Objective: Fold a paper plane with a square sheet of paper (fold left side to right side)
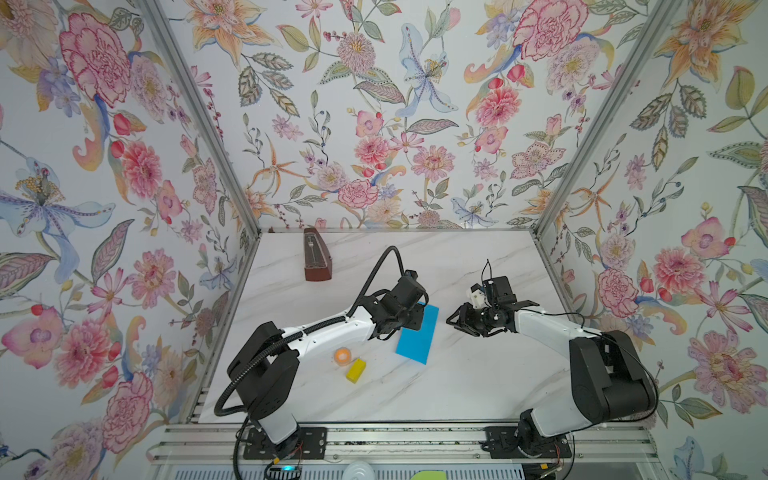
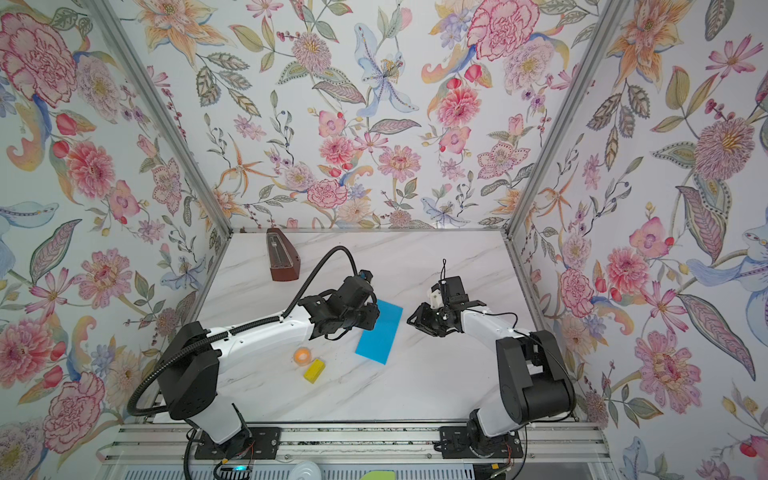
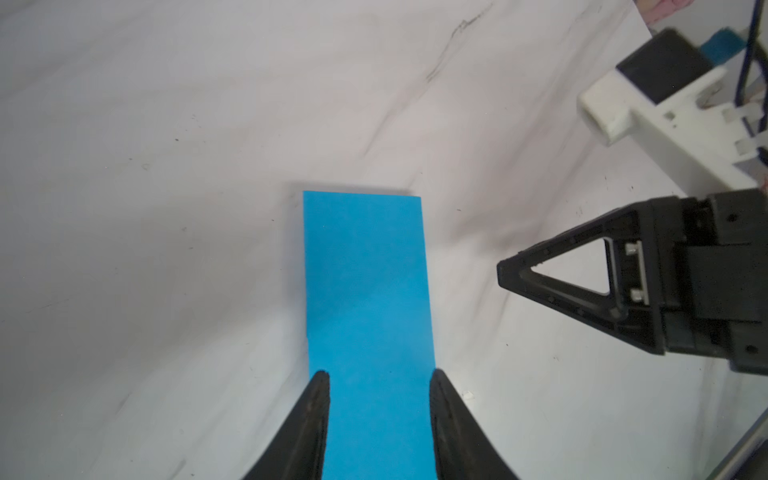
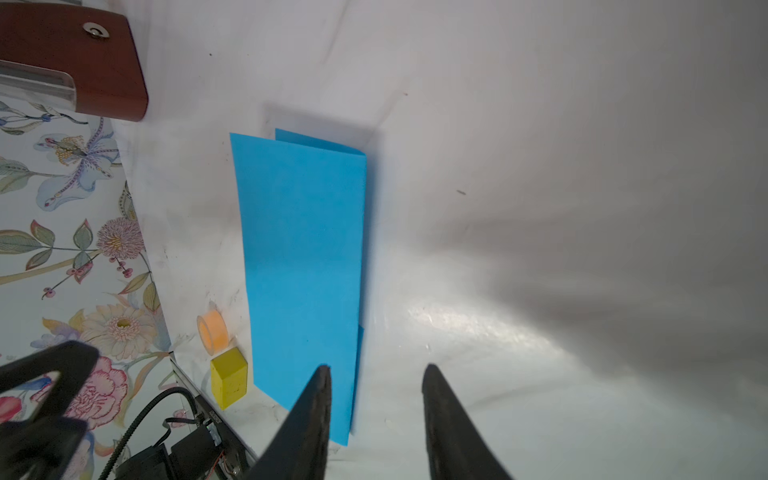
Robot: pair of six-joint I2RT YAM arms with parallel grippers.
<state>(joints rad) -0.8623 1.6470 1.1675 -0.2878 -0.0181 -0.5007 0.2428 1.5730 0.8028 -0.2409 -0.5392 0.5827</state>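
1. In both top views, the thin, bright blue paper sheet [image 1: 419,338] lies flat mid-table on the white marble tabletop [image 1: 457,395]. It is a long rectangle now, so I judge the left-to-right fold to be made. The left gripper [image 1: 410,321] hangs over its far end. The right gripper [image 1: 454,321] sits just beside its right edge, apart from it. A small yellow wooden block [image 1: 356,370] and an orange plastic roll [image 1: 343,356] lie near the sheet's left side, not touching it. The brown wooden metronome [image 1: 316,259] stands well apart at the back.

2. Left wrist view: the jaws are parted and released, nothing pinched, with one fingertip over each long edge of the sheet [image 3: 365,282]. The risk here is that closing from this straddle would scrape both edges inward and buckle the paper.

3. Right wrist view: the jaws are spread and empty. The sheet [image 4: 301,266] runs under one fingertip, and its right edge lies between the tips. A sliver of the lower layer peeks out at the far end, so the halves don't match. The crease looks soft to me, so the flap could spring up. Pressing it as it lies would lock in the skew and leave every later fold crooked.
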